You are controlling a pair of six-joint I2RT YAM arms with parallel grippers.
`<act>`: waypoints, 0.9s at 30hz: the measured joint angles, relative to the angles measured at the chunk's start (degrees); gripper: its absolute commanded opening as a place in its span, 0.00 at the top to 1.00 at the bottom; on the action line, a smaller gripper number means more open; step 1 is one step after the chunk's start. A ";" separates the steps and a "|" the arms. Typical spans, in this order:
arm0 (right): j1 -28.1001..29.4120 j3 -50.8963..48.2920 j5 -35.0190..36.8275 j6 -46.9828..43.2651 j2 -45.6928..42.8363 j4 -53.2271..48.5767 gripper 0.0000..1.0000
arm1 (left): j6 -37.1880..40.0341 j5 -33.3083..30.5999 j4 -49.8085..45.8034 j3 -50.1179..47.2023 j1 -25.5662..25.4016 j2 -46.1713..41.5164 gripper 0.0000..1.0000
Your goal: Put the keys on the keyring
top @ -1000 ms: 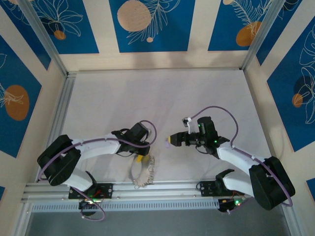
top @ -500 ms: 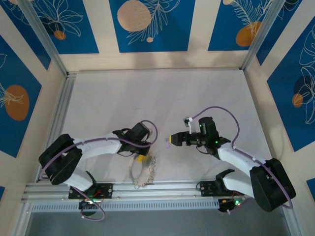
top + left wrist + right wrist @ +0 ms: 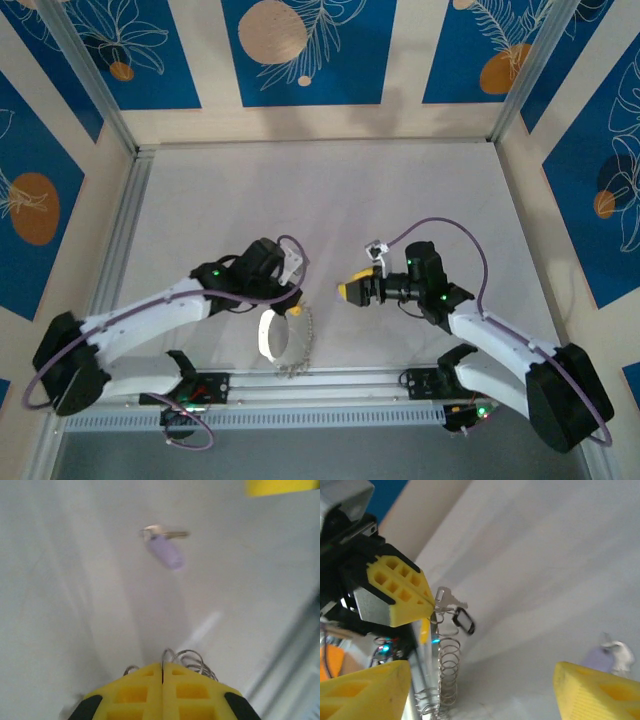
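The left arm point(image 3: 150, 310) reaches in from 9 o'clock on the worktop point(image 3: 330, 200). Its jaws are pressed fully together on the top of the keyring point(image 3: 270, 335), a floppy loop of coiled wire. The loop hangs from that pinch toward the near rail. In the right wrist view the coil point(image 3: 447, 670) drops straight down from the yellow tips. Pinching it at the top seems meant to lift the loop clear of the surface and present an end to the other arm.

Right at the pinch sits a small metal key point(image 3: 447, 597) with a dark oval link point(image 3: 464, 621) beside it. I cannot tell whether it is already threaded on the coil or only caught against it.

The lilac key point(image 3: 165, 552) lies flat on the worktop, apart from the ring. Seen from the left wrist it is at 12 o'clock, well ahead of the shut tips. From the right wrist it shows at about 4 o'clock point(image 3: 602, 657), just beside one yellow finger.

The right arm point(image 3: 490, 335) comes in from 3 o'clock. Its jaws stand wide and hold nothing, and they face the held ring. That pose suits reaching for the held ring next.

The key is tiny and lies flat, so pinching it off the surface looks fiddly, and a light nudge could send it sliding away.
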 measured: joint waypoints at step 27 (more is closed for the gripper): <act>10.64 10.56 1.22 -7.43 1.22 -7.58 0.33 | 4.00 -0.33 -8.72 3.48 -0.20 -12.20 0.80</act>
